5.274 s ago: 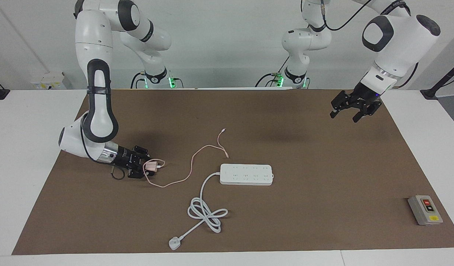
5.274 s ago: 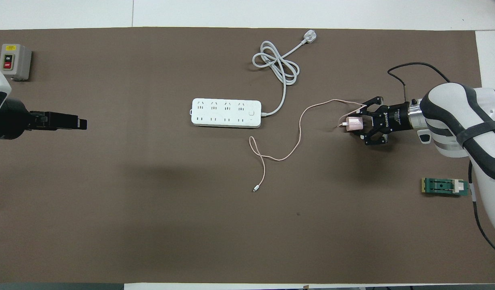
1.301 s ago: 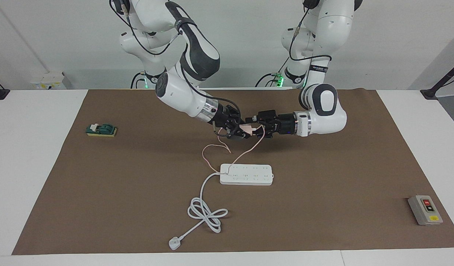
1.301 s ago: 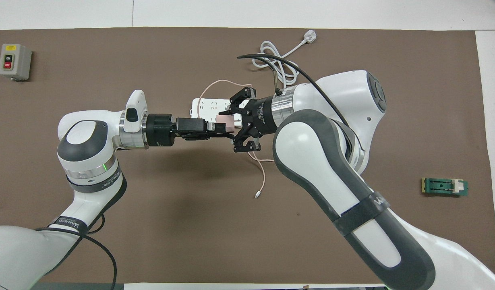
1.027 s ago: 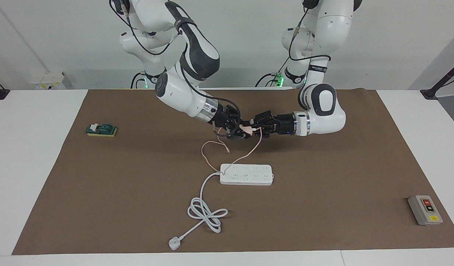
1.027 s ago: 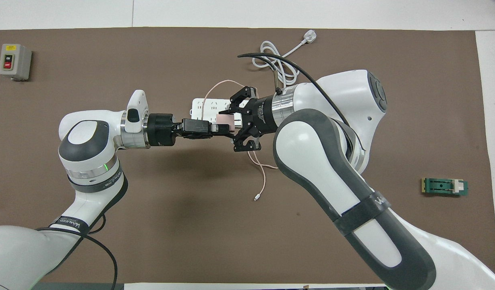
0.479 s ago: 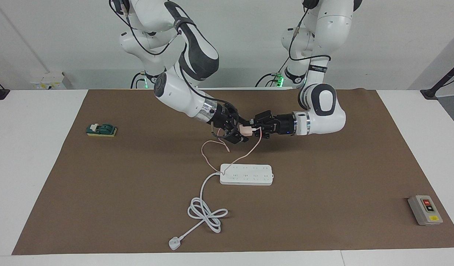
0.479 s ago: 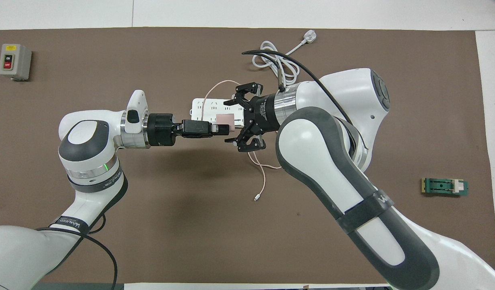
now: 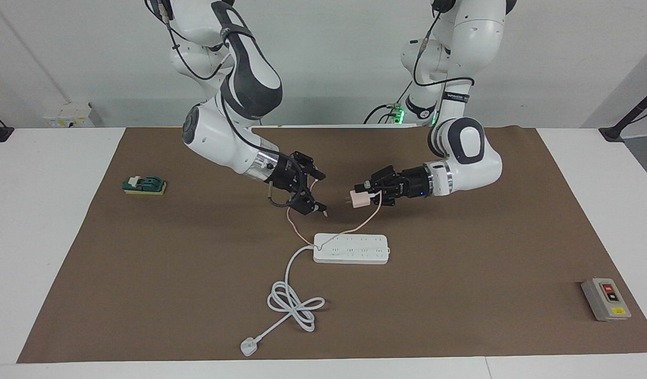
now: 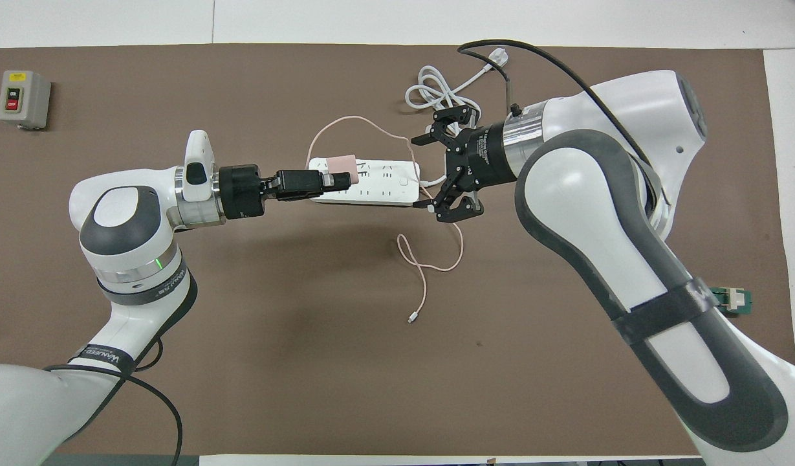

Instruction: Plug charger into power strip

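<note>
My left gripper (image 9: 369, 190) is shut on the pale-pink charger (image 9: 359, 199) and holds it in the air over the left-arm end of the white power strip (image 9: 351, 248). In the overhead view the charger (image 10: 340, 163) sits at the left gripper's (image 10: 336, 176) tip, over the strip (image 10: 378, 182). Its pink cable (image 9: 373, 210) hangs down across the strip and loops on the mat, ending in a white connector (image 10: 409, 319). My right gripper (image 9: 318, 190) is open and empty, in the air beside the charger and apart from it; it also shows in the overhead view (image 10: 423, 172).
The strip's thick white cord (image 9: 294, 302) lies coiled, with its three-pin plug (image 9: 248, 347), farther from the robots. A grey switch box (image 9: 606, 299) sits at the left arm's end. A green block (image 9: 144, 185) lies toward the right arm's end.
The right gripper carried the charger to the middle, the left gripper closed on it, and the right gripper opened and drew back. The left gripper now holds the charger alone, over the strip.
</note>
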Controlling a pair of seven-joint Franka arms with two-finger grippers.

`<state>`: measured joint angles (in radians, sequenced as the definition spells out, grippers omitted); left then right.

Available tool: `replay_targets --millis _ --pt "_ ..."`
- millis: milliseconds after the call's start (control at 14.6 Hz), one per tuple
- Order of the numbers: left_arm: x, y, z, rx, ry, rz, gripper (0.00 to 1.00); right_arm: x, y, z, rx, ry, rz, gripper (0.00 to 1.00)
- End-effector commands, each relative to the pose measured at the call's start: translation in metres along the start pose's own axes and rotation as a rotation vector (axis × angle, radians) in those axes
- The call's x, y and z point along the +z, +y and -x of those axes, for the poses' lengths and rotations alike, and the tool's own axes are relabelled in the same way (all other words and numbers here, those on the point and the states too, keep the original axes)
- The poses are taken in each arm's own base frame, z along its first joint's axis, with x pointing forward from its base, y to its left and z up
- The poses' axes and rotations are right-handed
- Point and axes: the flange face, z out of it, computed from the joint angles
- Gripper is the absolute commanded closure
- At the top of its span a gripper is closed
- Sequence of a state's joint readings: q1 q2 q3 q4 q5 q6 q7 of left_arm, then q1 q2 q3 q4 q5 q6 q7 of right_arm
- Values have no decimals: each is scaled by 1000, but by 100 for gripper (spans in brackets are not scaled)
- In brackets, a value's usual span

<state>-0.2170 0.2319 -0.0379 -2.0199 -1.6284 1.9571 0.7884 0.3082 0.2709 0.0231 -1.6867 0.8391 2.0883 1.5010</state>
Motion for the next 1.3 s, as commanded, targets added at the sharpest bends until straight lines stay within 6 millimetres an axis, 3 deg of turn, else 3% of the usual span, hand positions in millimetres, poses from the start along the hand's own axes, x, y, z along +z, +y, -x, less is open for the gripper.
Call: replay_targets --millis 0,205,342,479,616,890,1027,1164,1233 --pt "-14 18 -4 26 35 -93 100 -26 10 13 -89 104 -10 0" --pt "-28 36 -5 5 27 -183 100 -50 14 8 -183 184 13 0" --pt "-53 39 -9 -6 -2 -283 100 -73 17 -2 -262 196 47 0" --pt "-84 29 -10 -1 -56 -384 100 -105 22 -17 -384 235 88 0" --pt "-111 26 -7 -63 -115 -454 100 -131 32 -23 -559 278 148 0" --pt "-149 68 3 -186 -188 -751 100 -171 54 -30 -930 380 312 0" --pt "-169 79 6 -245 -219 -832 100 -186 61 -36 -1117 425 407 0" --pt "-201 77 10 -239 -249 -905 100 -199 68 -37 -1289 465 506 0" --pt "-205 79 12 -226 -267 -908 100 -211 71 -39 -1362 484 545 0"
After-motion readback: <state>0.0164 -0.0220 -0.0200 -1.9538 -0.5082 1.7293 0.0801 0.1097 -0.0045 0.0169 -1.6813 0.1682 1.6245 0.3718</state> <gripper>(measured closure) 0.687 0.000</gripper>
